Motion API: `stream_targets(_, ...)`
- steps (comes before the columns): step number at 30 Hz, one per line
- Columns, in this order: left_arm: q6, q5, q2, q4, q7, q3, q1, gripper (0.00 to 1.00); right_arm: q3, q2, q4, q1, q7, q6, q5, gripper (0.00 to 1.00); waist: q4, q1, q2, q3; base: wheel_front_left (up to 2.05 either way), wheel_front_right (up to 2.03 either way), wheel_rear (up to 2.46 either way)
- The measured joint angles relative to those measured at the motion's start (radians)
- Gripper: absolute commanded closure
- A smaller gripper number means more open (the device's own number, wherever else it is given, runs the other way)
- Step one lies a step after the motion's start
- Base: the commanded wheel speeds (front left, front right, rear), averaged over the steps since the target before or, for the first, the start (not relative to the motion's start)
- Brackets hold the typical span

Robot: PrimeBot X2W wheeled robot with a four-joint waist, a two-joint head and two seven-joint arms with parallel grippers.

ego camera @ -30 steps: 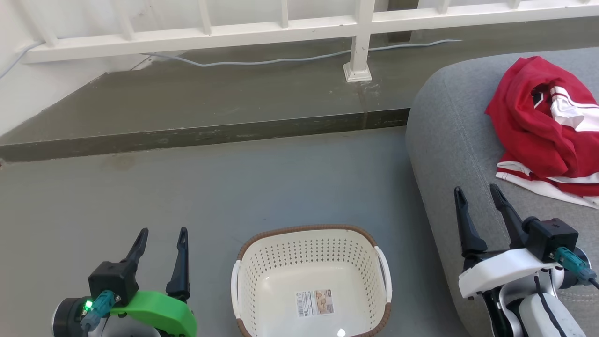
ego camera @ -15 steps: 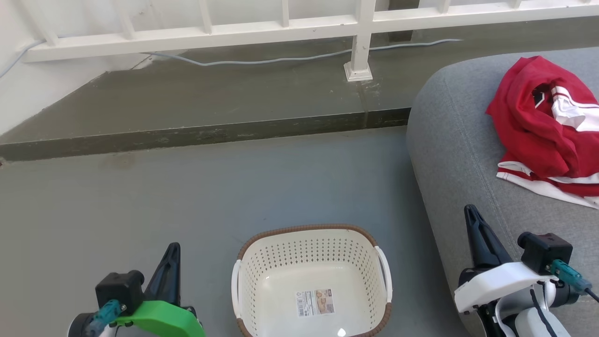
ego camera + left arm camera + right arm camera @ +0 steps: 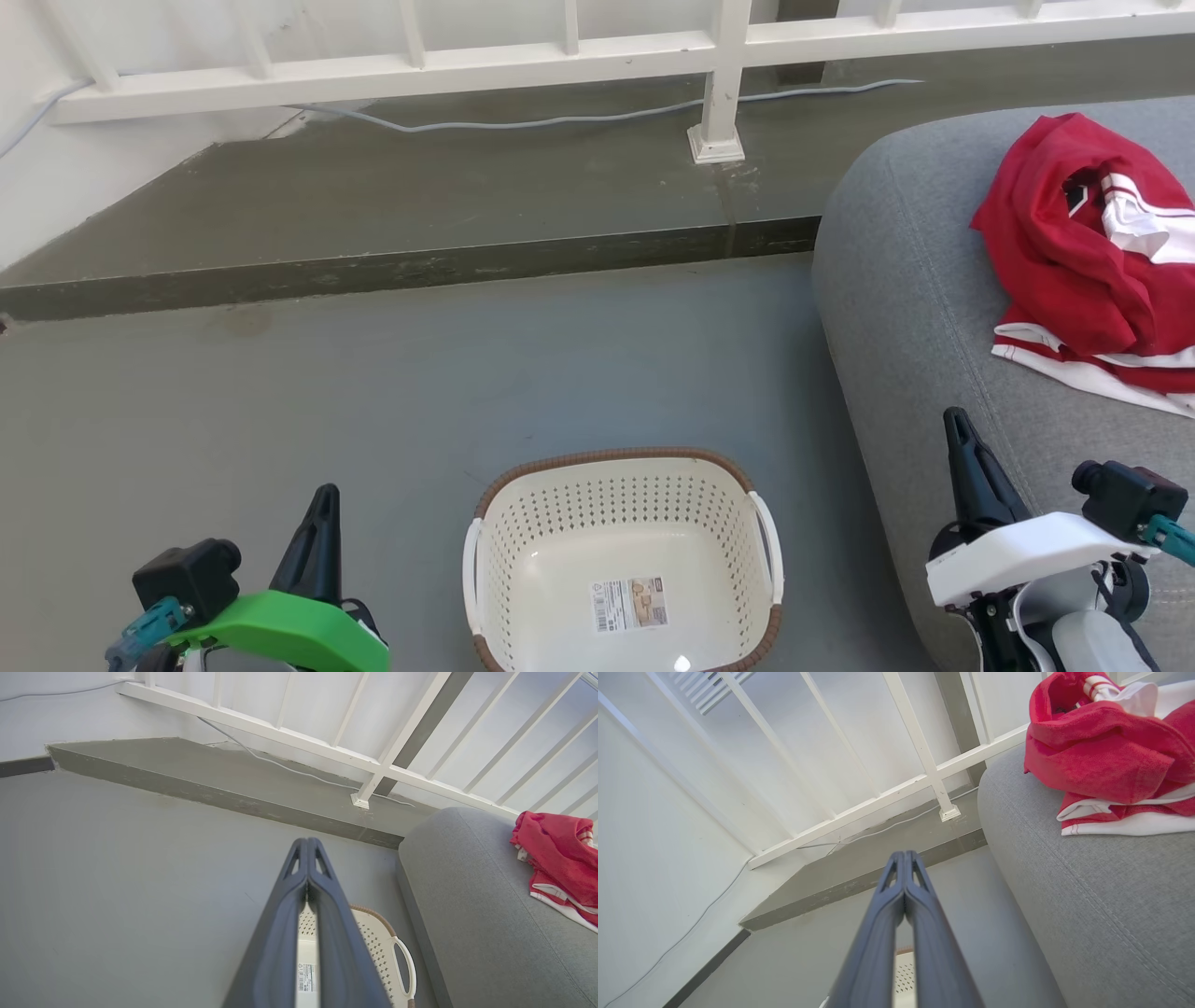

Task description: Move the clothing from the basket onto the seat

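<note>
The red white-striped garments are seen piled on the grey upholstered seat; the cream perforated plastic basket is left emptied, both grippers closed on nothing.

The head view looks steeply down at the basket and seat. Both wrist views face forward, roughly level. They share the seat and railing.

The basket sits on the floor between the left fingers and the right fingers. The clothes lie on the seat, ahead of the right fingers and a bit to their right.
</note>
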Motion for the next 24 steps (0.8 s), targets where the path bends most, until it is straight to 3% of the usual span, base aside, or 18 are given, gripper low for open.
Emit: stream_targets(24,-0.056,-0.326,-0.006,0.069,0.032,0.069,-0.016,1.0,-0.064,0.0,0.046,-0.026,0.063,0.03,0.348,1.0,0.003,0.0,0.0,-0.005,0.0,0.0,0.0)
